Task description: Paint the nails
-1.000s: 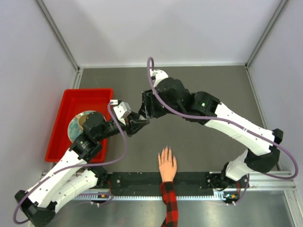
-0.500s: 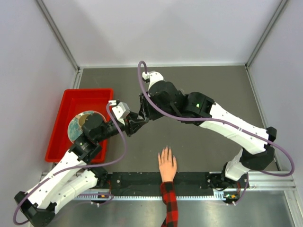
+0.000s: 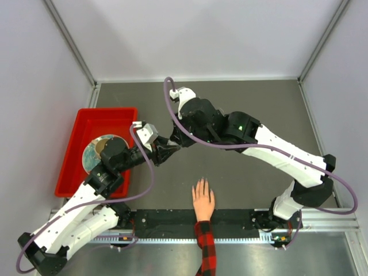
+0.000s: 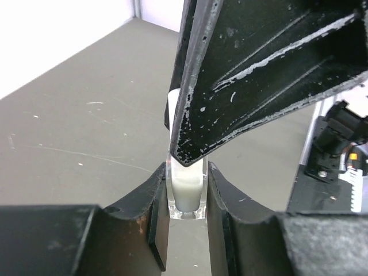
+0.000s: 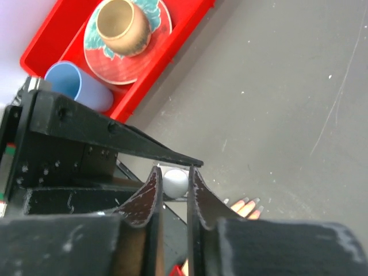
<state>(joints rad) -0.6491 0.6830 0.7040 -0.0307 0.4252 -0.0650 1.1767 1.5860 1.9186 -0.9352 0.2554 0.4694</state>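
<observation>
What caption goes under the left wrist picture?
Left gripper holds the small bottle while the right gripper pinches its white cap.

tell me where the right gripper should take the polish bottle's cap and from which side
Grip the round white cap across its sides, coming from the end opposite the left gripper. That gripper clamps the glass body of the clear bottle, so only the cap stands free; the right gripper is shut on it there.

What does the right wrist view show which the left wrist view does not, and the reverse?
Only right wrist: a red tray holding a plate, bowl and blue cup, and the person's fingertips. Only left wrist: white liquid inside the bottle, in the left jaws. Both: the bottle, its white cap between the right jaws, and the grey table.
</observation>
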